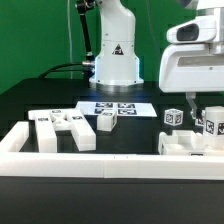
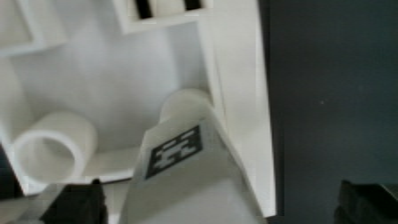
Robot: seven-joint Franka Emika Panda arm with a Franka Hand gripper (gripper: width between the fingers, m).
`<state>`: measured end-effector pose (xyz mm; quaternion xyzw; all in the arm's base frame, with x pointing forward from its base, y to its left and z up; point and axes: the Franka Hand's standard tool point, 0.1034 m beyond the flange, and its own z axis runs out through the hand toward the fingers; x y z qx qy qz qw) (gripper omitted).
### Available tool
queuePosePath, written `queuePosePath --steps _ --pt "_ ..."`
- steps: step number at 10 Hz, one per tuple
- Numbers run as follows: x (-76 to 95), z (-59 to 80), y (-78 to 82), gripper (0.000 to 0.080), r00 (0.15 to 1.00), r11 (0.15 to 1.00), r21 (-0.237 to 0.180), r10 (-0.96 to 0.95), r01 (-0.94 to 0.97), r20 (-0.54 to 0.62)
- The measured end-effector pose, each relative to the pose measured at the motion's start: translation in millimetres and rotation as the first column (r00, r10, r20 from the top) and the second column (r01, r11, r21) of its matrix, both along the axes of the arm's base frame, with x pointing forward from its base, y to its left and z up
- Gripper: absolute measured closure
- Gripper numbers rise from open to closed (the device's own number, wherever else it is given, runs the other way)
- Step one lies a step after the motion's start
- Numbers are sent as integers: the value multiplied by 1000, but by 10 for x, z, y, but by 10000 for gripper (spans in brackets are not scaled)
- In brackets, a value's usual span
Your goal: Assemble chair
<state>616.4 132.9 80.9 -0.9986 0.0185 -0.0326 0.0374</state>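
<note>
My gripper (image 1: 204, 116) hangs low at the exterior view's right, over a group of white chair parts (image 1: 188, 143) with tags. In the wrist view a white tagged bar (image 2: 182, 152) lies between my two dark fingertips (image 2: 79, 203), with the gripper (image 2: 222, 205) open around it and dark table on the right side. A white round peg-like part (image 2: 57, 148) and a slotted white panel (image 2: 160, 30) lie beside the bar. More tagged chair parts (image 1: 62, 128) lie in a heap at the exterior view's left, and a small one (image 1: 105, 121) lies near the middle.
The marker board (image 1: 116, 107) lies flat in front of the robot base (image 1: 116, 60). A long white border rail (image 1: 110, 164) runs along the front, with another rail (image 1: 14, 138) at the left. A small tagged cube-like part (image 1: 172, 118) stands left of my gripper.
</note>
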Motion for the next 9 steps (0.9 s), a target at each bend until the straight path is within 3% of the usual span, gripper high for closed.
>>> queuePosePath --steps 5,7,8,9 --pt "21 8 -53 151 967 967 -28 253 -252 18" --pt "20 7 -51 401 969 969 -27 246 -245 17" --pt "21 8 -51 401 972 971 -26 236 -236 17" --pt "21 8 -52 511 974 974 -25 224 -224 17"
